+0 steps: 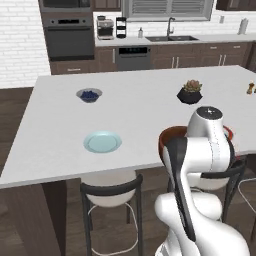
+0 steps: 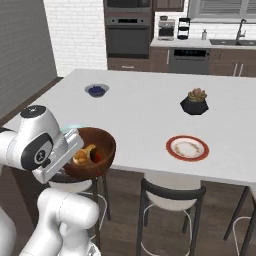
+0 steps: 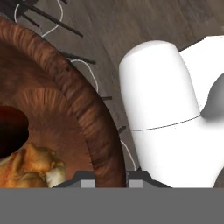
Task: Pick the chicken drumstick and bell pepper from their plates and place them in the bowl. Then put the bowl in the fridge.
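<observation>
A: Pincer (image 3: 111,177) is clamped tight on the rim of the bowl (image 2: 90,152), one tip inside the wall, one outside; hand view shows the wood rim running right between them.

B: Bowl on the table (image 2: 145,115) or off it?

A: Off, I'd say; in the right base view it hangs at the near edge over a stool (image 2: 170,197), tilted slightly toward the arm; hand view has floor and stool legs behind the rim.

B: Contents?

A: Chicken drumstick (image 2: 84,156) is in there, golden lump against the near wall; bell pepper (image 2: 98,157) shows as a red patch just beside it; hand view confirms the drumstick, with a dark red shape next to it.

B: Plates?

A: Both bare; light blue plate (image 1: 102,142) and red-rimmed plate (image 2: 187,147) sit on the table well apart; berry bowl (image 1: 89,95) and plant pot (image 1: 190,93) sit further back.

B: So loading is done.

A: Looks that way; what's left is the fridge leg; I can't place the fridge from these angles, so the base likely has to drive and turn.

B: Risk?

A: Rim-only grip on a deep bowl; it may swing or tip, and the food could slide out.
</observation>
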